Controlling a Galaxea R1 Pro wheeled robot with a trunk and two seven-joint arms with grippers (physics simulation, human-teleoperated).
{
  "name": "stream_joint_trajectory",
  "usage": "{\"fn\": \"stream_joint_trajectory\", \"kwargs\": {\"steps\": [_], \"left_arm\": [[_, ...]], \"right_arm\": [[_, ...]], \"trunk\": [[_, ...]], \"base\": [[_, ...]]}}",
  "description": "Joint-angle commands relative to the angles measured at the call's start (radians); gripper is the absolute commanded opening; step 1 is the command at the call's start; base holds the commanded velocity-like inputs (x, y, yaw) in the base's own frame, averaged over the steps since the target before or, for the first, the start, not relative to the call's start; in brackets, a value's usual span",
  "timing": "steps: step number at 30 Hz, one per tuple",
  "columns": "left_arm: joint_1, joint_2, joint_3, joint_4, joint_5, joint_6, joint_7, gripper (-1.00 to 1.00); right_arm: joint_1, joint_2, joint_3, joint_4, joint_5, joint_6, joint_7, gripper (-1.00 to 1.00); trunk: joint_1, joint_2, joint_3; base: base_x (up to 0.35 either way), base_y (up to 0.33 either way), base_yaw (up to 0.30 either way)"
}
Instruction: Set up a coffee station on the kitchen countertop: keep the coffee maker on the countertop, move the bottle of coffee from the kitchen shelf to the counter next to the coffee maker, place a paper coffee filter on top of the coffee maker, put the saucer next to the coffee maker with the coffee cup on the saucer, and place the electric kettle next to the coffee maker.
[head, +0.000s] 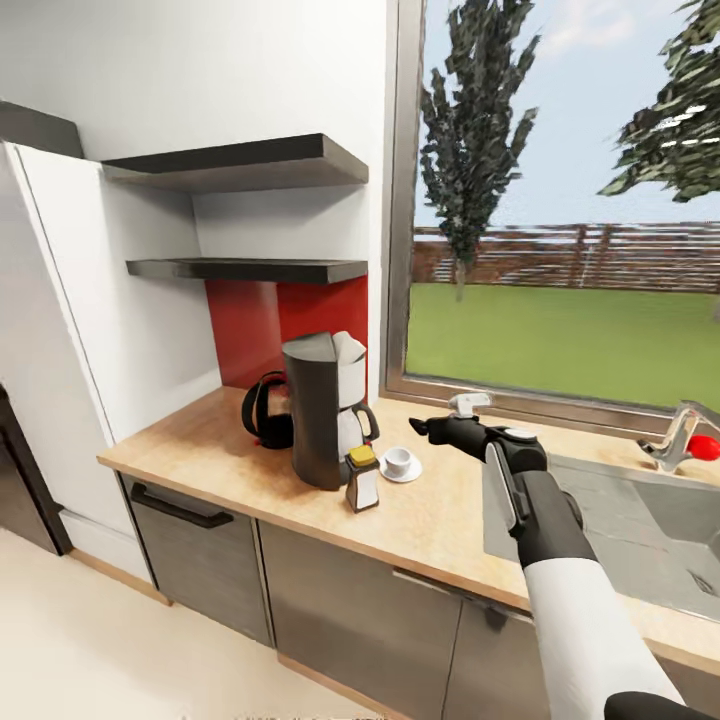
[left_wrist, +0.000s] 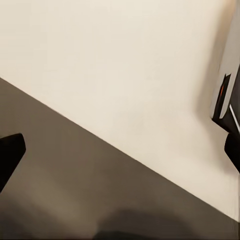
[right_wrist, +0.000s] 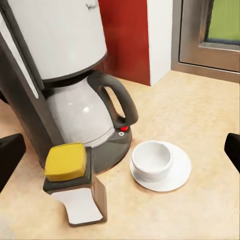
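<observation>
The dark grey coffee maker (head: 322, 412) stands on the wooden countertop (head: 440, 520) with a white paper filter (head: 349, 348) on its top. A black and red electric kettle (head: 266, 410) sits behind it to the left. The coffee bottle (head: 362, 479) with a yellow lid (right_wrist: 65, 161) stands at its front. A white cup (right_wrist: 152, 159) rests on a saucer (right_wrist: 179, 172) right of the maker. My right gripper (head: 420, 427) hovers open just right of the cup, nothing between its fingers (right_wrist: 10, 157). My left gripper (left_wrist: 120, 150) is open over pale floor and a dark surface.
Two dark wall shelves (head: 250, 268) hang above the kettle corner. A steel sink (head: 640, 520) with a faucet (head: 680, 432) and a red object (head: 705, 447) lies to the right. A large window backs the counter. Grey cabinets with a dark handle (head: 180, 506) sit below.
</observation>
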Motion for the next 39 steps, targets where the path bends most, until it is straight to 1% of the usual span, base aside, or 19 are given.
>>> {"fn": "stream_joint_trajectory", "kwargs": {"steps": [1, 4, 6, 11, 14, 21, 27, 39], "left_arm": [[0.001, 0.0, 0.006, -0.004, -0.002, 0.006, 0.0, 1.0], [0.001, -0.001, 0.006, -0.004, -0.002, 0.006, 0.0, 1.0], [0.001, -0.001, 0.006, -0.004, -0.002, 0.006, 0.0, 1.0], [0.002, -0.001, 0.006, -0.004, -0.002, 0.006, 0.0, 1.0], [0.002, -0.001, 0.006, -0.003, -0.002, 0.006, -0.001, 1.0], [0.003, 0.0, 0.006, -0.003, -0.002, 0.006, -0.001, 1.0], [0.003, 0.001, 0.006, -0.003, -0.002, 0.006, -0.001, 1.0], [0.003, 0.0, 0.008, -0.003, -0.002, 0.006, -0.001, 1.0]], "right_arm": [[0.0, 0.002, -0.003, 0.0, 0.01, 0.003, 0.012, 1.0], [0.0, 0.003, -0.002, 0.009, 0.01, 0.004, 0.052, 1.0], [0.0, 0.003, -0.002, 0.015, 0.01, 0.003, 0.109, 1.0], [0.0, 0.003, -0.001, 0.026, 0.01, 0.004, 0.153, 1.0], [0.0, 0.004, 0.002, 0.042, 0.01, 0.004, 0.197, 1.0], [0.0, 0.004, 0.003, 0.045, 0.01, 0.004, 0.21, 1.0], [0.0, 0.004, 0.003, 0.045, 0.01, 0.004, 0.211, 1.0], [0.0, 0.004, 0.003, 0.064, 0.01, 0.004, 0.212, 1.0]], "trunk": [[0.0, -0.001, 0.0], [0.0, -0.001, 0.0], [0.0, -0.001, 0.0], [0.0, -0.001, 0.0], [0.0, -0.001, 0.0], [0.0, -0.001, 0.0], [0.0, -0.001, 0.0], [0.0, -0.001, 0.0]], "base": [[-0.051, 0.0, 0.278], [-0.022, 0.0, 0.278], [-0.005, 0.0, 0.278], [-0.001, 0.0, 0.278], [0.0, 0.0, 0.278], [-0.008, 0.0, 0.278], [-0.175, 0.0, 0.278], [-0.007, 0.0, 0.278]]}}
